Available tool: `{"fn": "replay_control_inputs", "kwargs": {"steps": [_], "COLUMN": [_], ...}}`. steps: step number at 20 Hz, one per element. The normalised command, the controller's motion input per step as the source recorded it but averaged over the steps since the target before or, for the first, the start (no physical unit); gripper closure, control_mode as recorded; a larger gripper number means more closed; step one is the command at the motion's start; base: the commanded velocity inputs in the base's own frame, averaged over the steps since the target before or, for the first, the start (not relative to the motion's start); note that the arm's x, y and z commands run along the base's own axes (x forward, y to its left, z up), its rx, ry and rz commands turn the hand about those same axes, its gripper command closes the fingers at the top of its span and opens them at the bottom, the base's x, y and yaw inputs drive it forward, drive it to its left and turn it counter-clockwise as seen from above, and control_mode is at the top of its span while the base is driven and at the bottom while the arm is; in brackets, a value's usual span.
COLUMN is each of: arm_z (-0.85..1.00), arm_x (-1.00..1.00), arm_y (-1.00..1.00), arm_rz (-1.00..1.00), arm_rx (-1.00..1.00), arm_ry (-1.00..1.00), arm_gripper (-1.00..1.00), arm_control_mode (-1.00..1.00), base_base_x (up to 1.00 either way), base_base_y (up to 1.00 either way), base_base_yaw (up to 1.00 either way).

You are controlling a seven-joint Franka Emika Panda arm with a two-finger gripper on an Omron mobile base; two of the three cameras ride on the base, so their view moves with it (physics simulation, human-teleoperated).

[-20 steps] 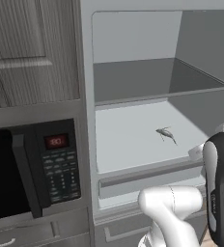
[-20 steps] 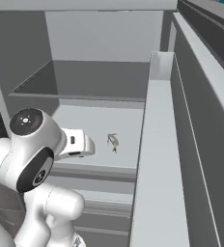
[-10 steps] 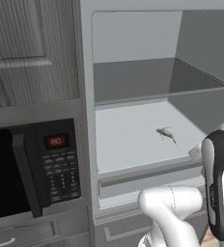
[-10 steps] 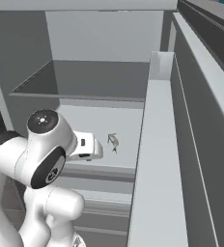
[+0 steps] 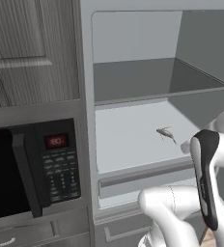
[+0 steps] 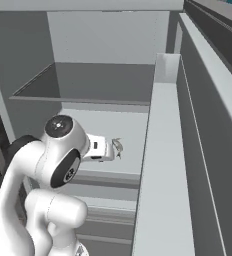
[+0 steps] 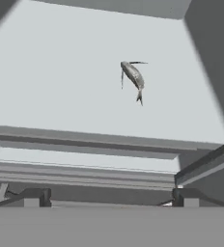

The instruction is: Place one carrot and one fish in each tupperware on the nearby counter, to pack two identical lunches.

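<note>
A small silver-grey fish [image 7: 133, 77] lies on the pale lower shelf [image 7: 56, 82] of an open compartment, also seen as the fish [image 5: 166, 133] and the fish [image 6: 119, 144]. My gripper [image 7: 111, 197] is open and holds nothing, its dark fingertips [image 7: 36, 196] spread wide at the shelf's front edge, short of the fish. From the right base view the gripper [image 6: 112, 152] sits just in front of the fish, apart from it. The carrot, the tupperware and the counter are out of view.
A black microwave [image 5: 32, 169] sits to the left under a dark wood-grain cabinet door [image 5: 32, 48]. An upper shelf [image 5: 152, 82] spans above the fish. A drawer front [image 5: 143, 181] runs below the shelf. A tall grey door panel [image 6: 163, 175] stands at the right.
My arm has reached forward, bringing the hand closer to the fish at the shelf's front. The fish has not moved and the jaws have stayed open.
</note>
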Motion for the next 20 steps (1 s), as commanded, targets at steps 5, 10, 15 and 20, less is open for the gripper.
{"fn": "replay_control_inputs", "kwargs": {"steps": [5,10,15,20], "arm_z": [-0.33,-0.18,-0.15,-0.15], "arm_x": [0.4,0.32,0.29,0.36], "arm_y": [-0.05,-0.16,-0.16,-0.03], "arm_rz": [-0.03,0.0,0.0,0.0], "arm_rx": [-0.01,0.0,0.0,0.0], "arm_ry": [-0.07,0.0,0.0,0.0], "arm_gripper": [-1.0,-1.0,-1.0,-1.0], "arm_control_mode": [-1.0,-1.0,-1.0,-1.0], "base_base_x": [0.0,0.0,0.0,0.0], "base_base_y": [0.0,0.0,0.0,0.0], "base_base_yaw": [0.0,0.0,0.0,0.0]}}
